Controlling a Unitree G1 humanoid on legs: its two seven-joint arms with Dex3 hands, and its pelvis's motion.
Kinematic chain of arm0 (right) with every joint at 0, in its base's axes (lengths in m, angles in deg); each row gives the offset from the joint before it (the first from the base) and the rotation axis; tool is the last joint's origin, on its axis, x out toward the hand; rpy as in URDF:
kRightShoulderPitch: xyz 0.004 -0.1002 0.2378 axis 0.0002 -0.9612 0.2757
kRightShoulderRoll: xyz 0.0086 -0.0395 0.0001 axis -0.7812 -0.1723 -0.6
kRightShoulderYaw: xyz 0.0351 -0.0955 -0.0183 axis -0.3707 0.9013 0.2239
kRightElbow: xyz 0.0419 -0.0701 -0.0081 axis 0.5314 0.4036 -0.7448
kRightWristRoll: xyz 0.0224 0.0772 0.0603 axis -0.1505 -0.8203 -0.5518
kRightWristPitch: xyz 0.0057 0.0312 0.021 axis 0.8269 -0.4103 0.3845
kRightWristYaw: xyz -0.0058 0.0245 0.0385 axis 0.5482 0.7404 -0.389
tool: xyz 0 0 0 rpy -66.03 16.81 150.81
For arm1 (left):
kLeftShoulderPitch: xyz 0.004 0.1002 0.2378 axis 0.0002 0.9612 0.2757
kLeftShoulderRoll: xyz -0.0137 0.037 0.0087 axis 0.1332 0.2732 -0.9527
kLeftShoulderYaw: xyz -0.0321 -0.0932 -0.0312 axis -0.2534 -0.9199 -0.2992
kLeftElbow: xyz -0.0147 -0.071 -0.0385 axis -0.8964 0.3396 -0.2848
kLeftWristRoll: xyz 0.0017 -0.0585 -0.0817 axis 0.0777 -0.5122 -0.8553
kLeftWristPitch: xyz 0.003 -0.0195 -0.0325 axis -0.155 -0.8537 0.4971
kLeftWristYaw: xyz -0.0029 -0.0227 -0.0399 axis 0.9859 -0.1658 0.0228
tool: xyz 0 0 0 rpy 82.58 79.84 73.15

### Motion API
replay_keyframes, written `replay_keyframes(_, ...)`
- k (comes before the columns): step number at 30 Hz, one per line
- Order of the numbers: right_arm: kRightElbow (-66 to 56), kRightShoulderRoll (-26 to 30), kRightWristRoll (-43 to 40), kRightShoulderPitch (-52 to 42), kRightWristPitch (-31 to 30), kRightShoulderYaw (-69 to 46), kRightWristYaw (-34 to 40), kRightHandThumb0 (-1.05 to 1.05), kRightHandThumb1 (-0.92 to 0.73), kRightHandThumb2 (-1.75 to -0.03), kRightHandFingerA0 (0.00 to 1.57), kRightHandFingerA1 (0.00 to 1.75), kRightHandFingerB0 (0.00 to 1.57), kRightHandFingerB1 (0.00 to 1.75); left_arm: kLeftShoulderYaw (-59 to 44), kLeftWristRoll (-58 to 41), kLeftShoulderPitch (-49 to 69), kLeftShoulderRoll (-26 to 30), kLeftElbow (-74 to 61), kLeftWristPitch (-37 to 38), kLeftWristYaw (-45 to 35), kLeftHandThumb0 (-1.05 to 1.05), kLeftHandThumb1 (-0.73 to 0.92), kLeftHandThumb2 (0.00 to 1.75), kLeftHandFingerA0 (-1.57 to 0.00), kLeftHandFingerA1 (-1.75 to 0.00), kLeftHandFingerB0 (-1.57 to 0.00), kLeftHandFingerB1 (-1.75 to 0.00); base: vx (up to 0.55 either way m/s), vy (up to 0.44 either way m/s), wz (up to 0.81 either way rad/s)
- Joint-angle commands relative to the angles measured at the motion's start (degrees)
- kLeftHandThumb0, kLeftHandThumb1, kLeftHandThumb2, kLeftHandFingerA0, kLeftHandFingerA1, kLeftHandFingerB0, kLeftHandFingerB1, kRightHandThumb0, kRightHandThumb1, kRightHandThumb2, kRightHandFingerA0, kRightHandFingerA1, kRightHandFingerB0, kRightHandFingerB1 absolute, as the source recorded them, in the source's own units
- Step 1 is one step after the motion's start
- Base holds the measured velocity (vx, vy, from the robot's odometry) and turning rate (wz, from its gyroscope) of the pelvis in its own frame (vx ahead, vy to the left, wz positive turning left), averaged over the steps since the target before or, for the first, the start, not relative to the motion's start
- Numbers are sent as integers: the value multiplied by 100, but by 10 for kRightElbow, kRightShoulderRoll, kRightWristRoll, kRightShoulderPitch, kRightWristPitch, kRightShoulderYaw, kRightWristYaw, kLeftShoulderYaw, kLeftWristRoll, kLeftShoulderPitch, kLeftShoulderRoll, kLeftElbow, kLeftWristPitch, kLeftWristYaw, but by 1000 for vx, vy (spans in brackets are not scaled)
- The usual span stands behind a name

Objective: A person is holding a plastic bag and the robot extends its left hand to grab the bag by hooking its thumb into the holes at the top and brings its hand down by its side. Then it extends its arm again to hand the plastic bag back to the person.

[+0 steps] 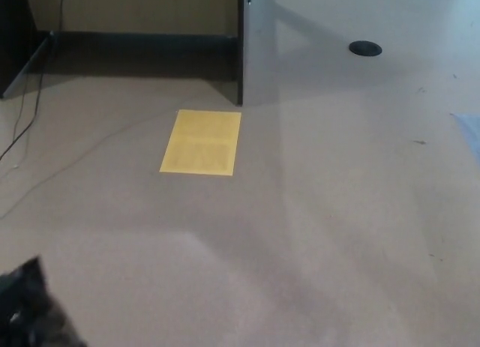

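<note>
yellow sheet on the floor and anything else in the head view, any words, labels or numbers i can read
None can be read.
Yellow sheet: faint darker bands that may be print, too blurred to read.
Round black disc in the floor: no marking visible.
Pale blue patch at the right edge: no text visible.
Left hand, a dark blurred shape in the bottom-left corner: no label visible.

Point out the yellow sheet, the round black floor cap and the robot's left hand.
yellow sheet (201,142), head view, its middle.
round black floor cap (365,49), head view, its centre.
left robot hand (30,313), head view, blurred dark top.
</note>
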Motion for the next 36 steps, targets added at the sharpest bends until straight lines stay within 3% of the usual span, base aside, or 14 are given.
replay_keyframes(1, 0, 7, 0, -19, 6, -2, 7, -36, -70, -59, 66, 46, 58, 40, -26, -15, -58, -1, -189, -46, -121, -8, 56, 108, -126, -136, -91, -108, 0, 0, 0)
replay_keyframes(3, -2, 6, 2, -20, 0, 0, 6, -36, -70, -61, 66, 46, 58, 40, -19, -9, -93, -13, -230, -63, -148, -13, 60, 101, -96, -171, -83, -133, 0, 0, 0)
replay_keyframes(4, -3, 6, 2, -22, -1, 0, 6, -39, -67, -62, 64, 47, 56, 40, -15, -4, -114, -22, -246, -74, -162, -14, 56, 112, -123, -134, -92, -111, 0, 0, 0)
replay_keyframes(6, -3, 8, 2, -24, 2, 0, 6, -38, -67, -61, 65, 48, 57, 41, -14, -3, -130, -30, -260, -84, -177, -10, 59, 103, -102, -169, -85, -127, 0, 0, 0)
replay_keyframes(7, -3, 9, 1, -25, 5, -1, 6, -38, -67, -62, 65, 48, 56, 41, -13, -5, -142, -36, -273, -96, -193, -14, 57, 111, -125, -134, -91, -110, 0, 0, 0)
replay_keyframes(11, -2, 12, 4, -25, 9, 0, 9, -35, -69, -59, 67, 46, 58, 40, -13, -7, -189, -52, -282, -117, -221, -14, 57, 106, -125, -134, -90, -109, 0, 0, 0)
replay_keyframes(12, -4, 13, 5, -24, 8, 1, 11, -35, -70, -59, 66, 46, 58, 40, -15, -4, -211, -60, -281, -131, -229, -10, 63, 92, -89, -162, -82, -131, 0, 0, 0)
replay_keyframes(14, -6, 12, 2, -22, 7, -2, 10, -34, -70, -61, 68, 48, 60, 41, -18, 4, -238, -71, -285, -154, -245, -11, 66, 86, -86, -163, -78, -132, 0, 0, 0)
replay_keyframes(15, -6, 12, 1, -22, 6, -3, 9, -35, -70, -61, 68, 48, 60, 41, -18, -2, -245, -76, -290, -157, -256, -10, 64, 90, -89, -168, -76, -136, 0, 0, 0)
replay_keyframes(16, -6, 11, 1, -22, 3, -2, 7, -36, -70, -61, 65, 46, 58, 40, -16, -8, -259, -84, -287, -155, -257, -12, 57, 103, -125, -138, -85, -113, 0, 0, 0)
replay_keyframes(18, -5, 12, 4, -22, 0, 0, 5, -36, -70, -61, 64, 45, 58, 40, -11, -12, -282, -101, -281, -154, -259, -8, 63, 92, -101, -170, -83, -124, 0, 0, 0)
replay_keyframes(20, -6, 13, 7, -24, 1, 3, 7, -36, -71, -61, 64, 45, 58, 40, -10, -6, -293, -115, -282, -163, -268, -9, 54, 98, -116, -154, -92, -118, 0, 0, 0)
replay_keyframes(23, -10, 13, 3, -26, 6, 0, 7, -35, -70, -61, 66, 47, 58, 41, -2, 2, -331, -137, -279, -170, -285, -20, 69, 67, -91, -164, -76, -120, 0, 0, 0)
replay_keyframes(36, -12, 16, 7, -22, -1, 5, -2, -35, -71, -61, 64, 45, 57, 40, 70, 67, -472, -254, -258, -229, -313, -20, 71, 67, -97, -171, -71, -130, 0, 0, 0)
